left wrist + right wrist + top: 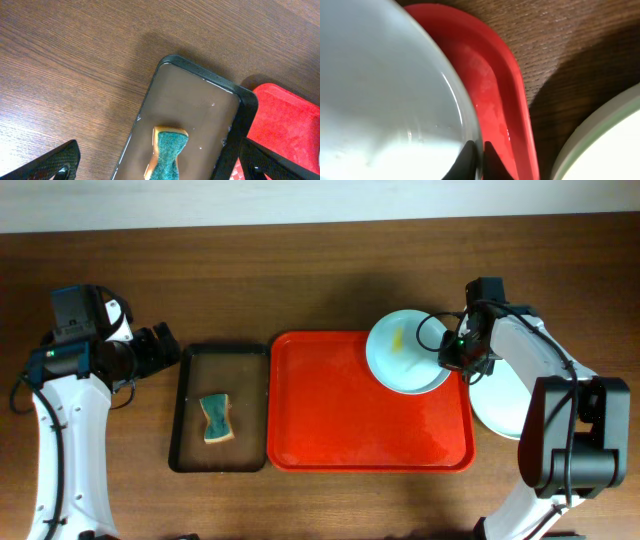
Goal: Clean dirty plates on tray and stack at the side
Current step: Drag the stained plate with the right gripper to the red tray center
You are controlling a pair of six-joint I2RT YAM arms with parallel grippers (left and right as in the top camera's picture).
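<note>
A pale plate (404,352) with a yellow smear is held over the top right corner of the red tray (350,420). My right gripper (452,356) is shut on its right rim; the right wrist view shows the fingers (479,159) pinching the plate's edge (385,90) above the tray rim (505,100). Another pale plate (505,405) lies on the table right of the tray, partly under my right arm, and also shows in the right wrist view (605,145). My left gripper (160,348) is open, empty, left of the black tray.
A narrow black tray (190,460) stands left of the red tray and holds a green and yellow sponge (217,419). The sponge (167,160) and black tray (200,75) also show in the left wrist view.
</note>
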